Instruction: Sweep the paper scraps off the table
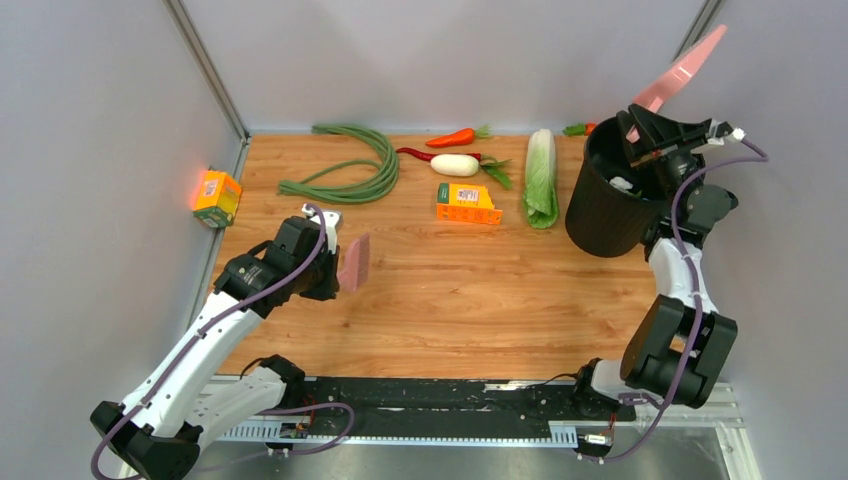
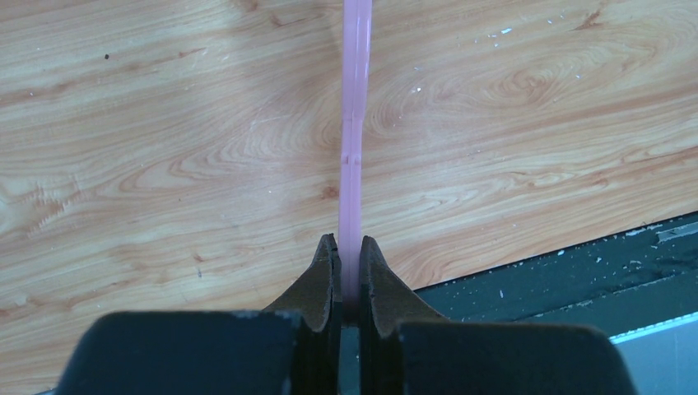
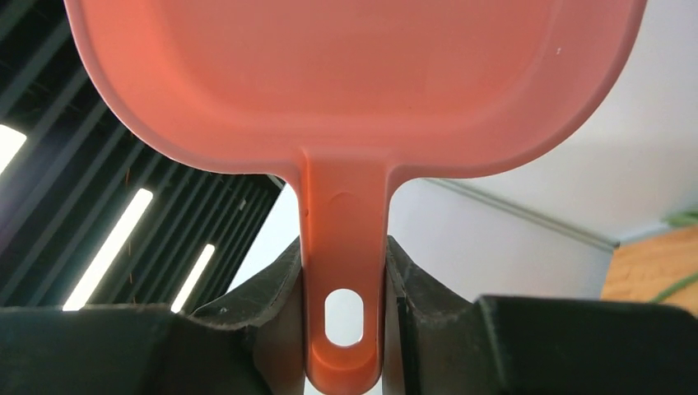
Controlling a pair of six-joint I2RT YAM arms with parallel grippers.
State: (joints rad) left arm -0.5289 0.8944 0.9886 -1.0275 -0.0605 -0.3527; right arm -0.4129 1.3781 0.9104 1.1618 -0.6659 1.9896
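The table (image 1: pixel 450 300) is a light wood-grain top, closed in by grey walls (image 1: pixel 110 120), with a black rail (image 1: pixel 430 400) along its near edge where my arms are bolted. Along the far edge lie a loop of green beans (image 1: pixel 350 170), a carrot (image 1: pixel 452 137), a white radish (image 1: pixel 455 165), an orange box (image 1: pixel 467 203) and a cabbage (image 1: pixel 541 178). A black bin (image 1: pixel 605 215) stands at the far right corner.

The paper scraps (image 1: pixel 621 183) show only as a bit of white inside the bin, partly hidden by its rim and my right arm; how many, I cannot tell.

My right pincer (image 3: pixel 344 267) is pinching the handle of the pink dustpan (image 3: pixel 354 82), held above the bin. Its wrist view cuts off the pan's top and shows ceiling lights that the top view lacks. My left pincer (image 2: pixel 346 255) is pressed onto a thin pink blade (image 2: pixel 355 123) over the near left part of the table. The blade is edge-on in the wrist view; only the top view shows its flat face. The left wrist view alone picks up tiny white specks (image 2: pixel 502 33) on the wood, too small to identify
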